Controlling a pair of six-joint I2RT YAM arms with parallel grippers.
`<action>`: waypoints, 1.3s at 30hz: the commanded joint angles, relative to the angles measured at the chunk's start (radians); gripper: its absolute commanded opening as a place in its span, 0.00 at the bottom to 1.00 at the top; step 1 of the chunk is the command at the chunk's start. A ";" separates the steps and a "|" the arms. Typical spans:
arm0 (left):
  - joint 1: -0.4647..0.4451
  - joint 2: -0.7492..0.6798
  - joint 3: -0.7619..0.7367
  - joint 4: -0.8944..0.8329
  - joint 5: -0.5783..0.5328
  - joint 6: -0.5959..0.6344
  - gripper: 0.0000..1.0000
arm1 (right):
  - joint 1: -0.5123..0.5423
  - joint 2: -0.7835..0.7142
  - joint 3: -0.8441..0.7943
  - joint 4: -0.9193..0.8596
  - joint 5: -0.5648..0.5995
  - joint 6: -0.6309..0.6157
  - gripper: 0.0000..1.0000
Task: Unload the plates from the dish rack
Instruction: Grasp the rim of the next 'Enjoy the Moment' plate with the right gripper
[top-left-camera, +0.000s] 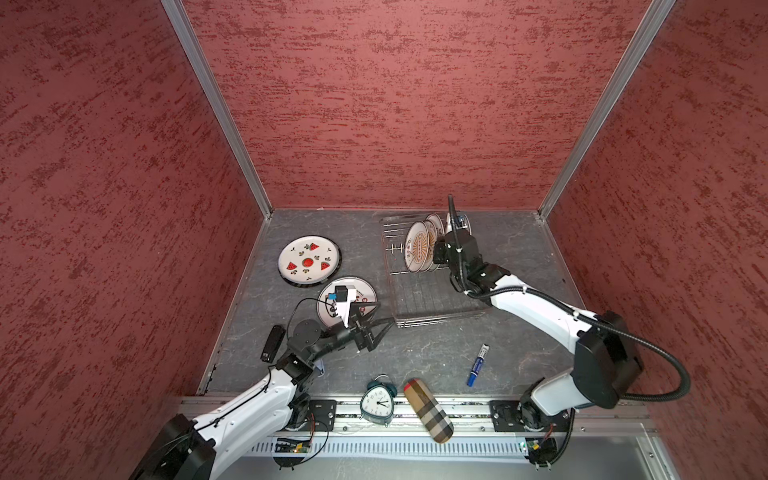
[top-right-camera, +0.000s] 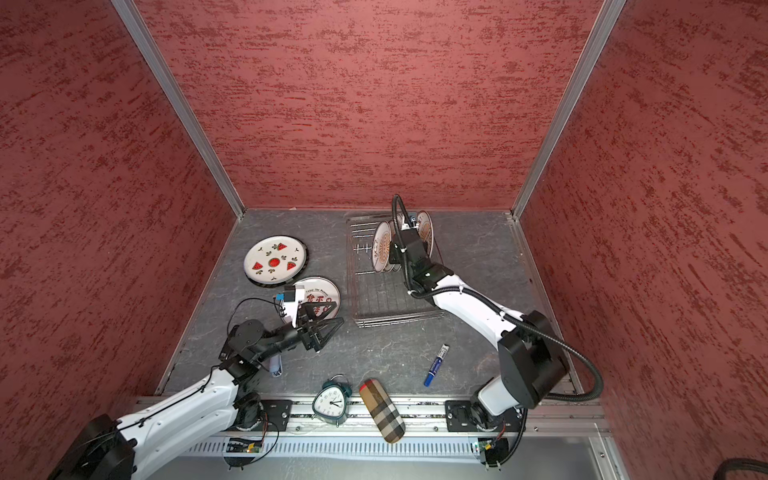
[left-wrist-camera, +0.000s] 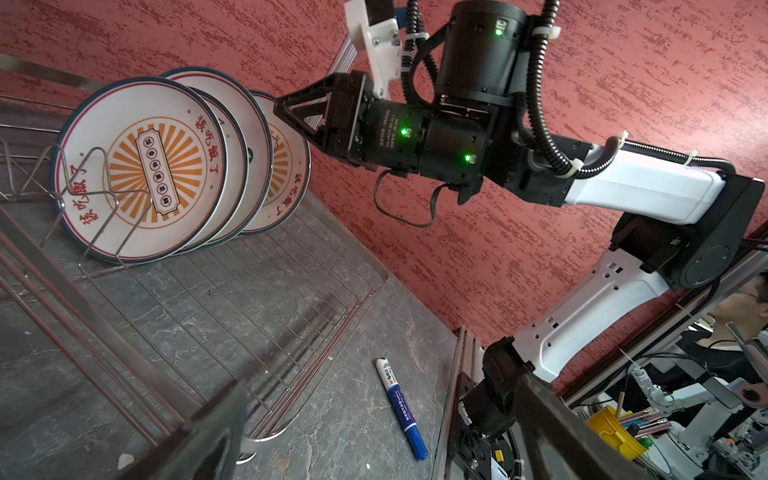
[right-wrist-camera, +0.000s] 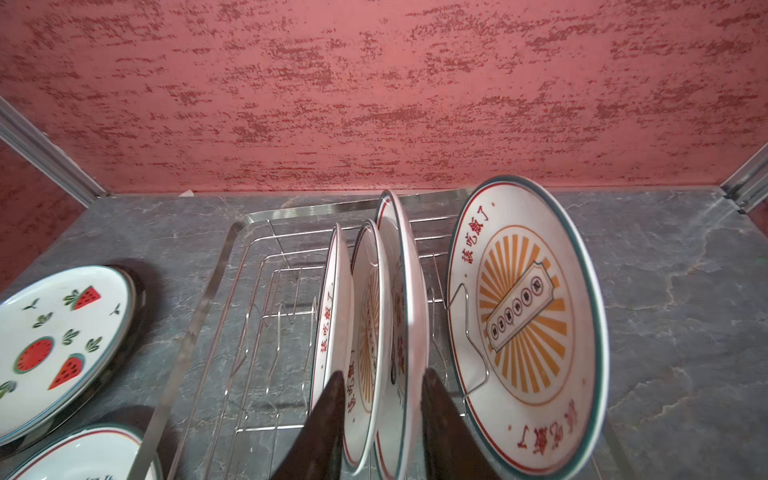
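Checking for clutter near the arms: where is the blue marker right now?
In both top views the blue marker lies flat on the table, right of centre, just in front of the dish rack and right of the plaid case.

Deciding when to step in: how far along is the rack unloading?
Done: the watermelon plate and the red-character plate lie flat on the table, off the dish rack. In hand: nothing yet; the right gripper is still short of the rims of the two middle sunburst plates. The left gripper hangs open, empty. Left: all four upright plates in the rack.
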 joint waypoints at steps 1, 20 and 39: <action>-0.014 -0.013 0.018 -0.019 -0.015 0.028 0.99 | -0.007 0.055 0.077 -0.121 0.084 0.002 0.29; -0.055 -0.069 0.019 -0.079 -0.070 0.062 0.99 | -0.007 0.229 0.245 -0.237 0.212 0.022 0.14; -0.065 -0.131 0.014 -0.129 -0.090 0.059 0.99 | -0.007 0.264 0.250 -0.205 0.203 0.006 0.14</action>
